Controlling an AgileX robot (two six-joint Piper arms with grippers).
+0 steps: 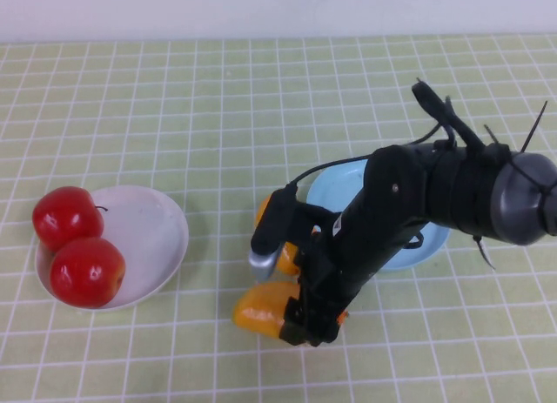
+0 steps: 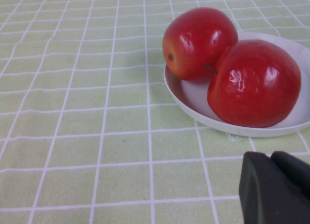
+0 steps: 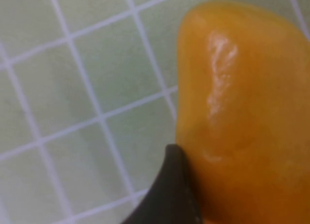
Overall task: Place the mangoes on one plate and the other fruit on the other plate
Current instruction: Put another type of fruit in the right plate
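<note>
Two red apples lie on the white plate at the left; the left wrist view shows the same apples and plate. My left gripper hovers shut and empty near that plate and is out of the high view. One mango lies on the table in front of the blue plate. My right gripper is open at that mango, with one finger close to its side. The second mango is mostly hidden behind the right arm.
The right arm stretches over the blue plate and covers most of it. A green checked cloth covers the whole table, bare across most of the back half.
</note>
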